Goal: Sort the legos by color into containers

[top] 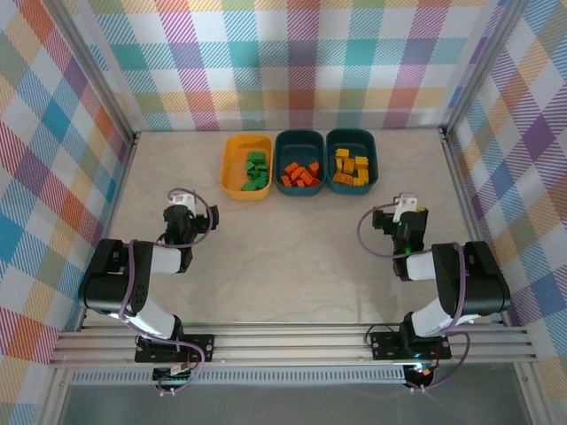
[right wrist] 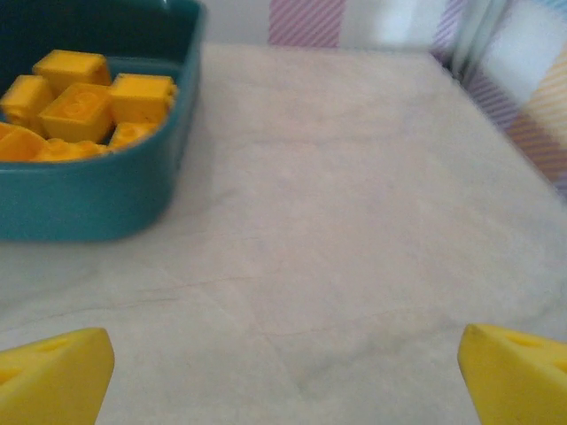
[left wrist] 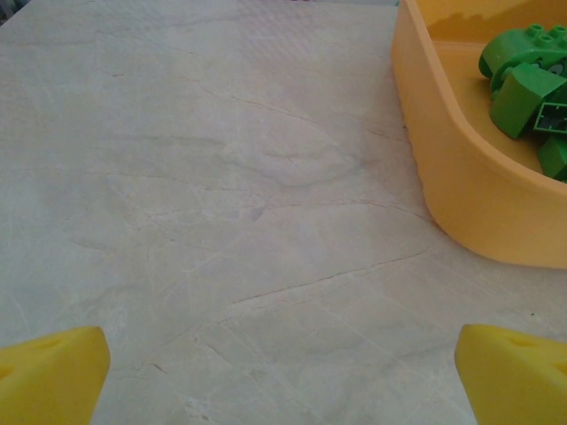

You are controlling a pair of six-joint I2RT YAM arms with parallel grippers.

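Top external view: left hand [top: 181, 202] and right hand [top: 405, 206] stand wide open, holding nothing, above the tabletop [top: 292, 257]. Farther back, side by side: yellow tub [top: 229, 165] holds green legos [top: 255, 172], middle teal tub [top: 280, 165] orange legos [top: 300, 174], right teal tub [top: 373, 161] yellow legos [top: 352, 168].

A robotics lab test cell: aluminium rails [top: 292, 341] carry the arms' bases [top: 173, 345] behind the left gripper [left wrist: 283, 381], marble-look tabletop [top: 292, 248] beneath it, plaid backdrop panels [top: 292, 62] ahead and alongside.
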